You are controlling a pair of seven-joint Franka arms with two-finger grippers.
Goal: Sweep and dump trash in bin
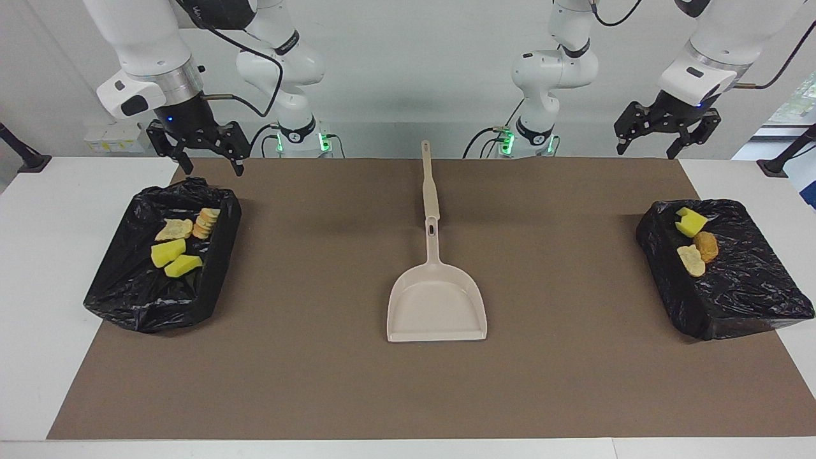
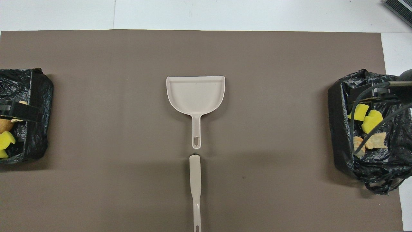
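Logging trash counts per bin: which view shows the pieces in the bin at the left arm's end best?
The facing view: the bin lies whole and unobstructed, with a yellow sponge chunk and two golden-brown pieces in plain sight. In the overhead view the frame edge crops that bin and the left gripper covers part of the trash.

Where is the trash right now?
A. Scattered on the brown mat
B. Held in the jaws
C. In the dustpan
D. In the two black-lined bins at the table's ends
D: four bits lie in the bin at the right arm's end and three bits in the bin at the left arm's end; the dustpan holds nothing.
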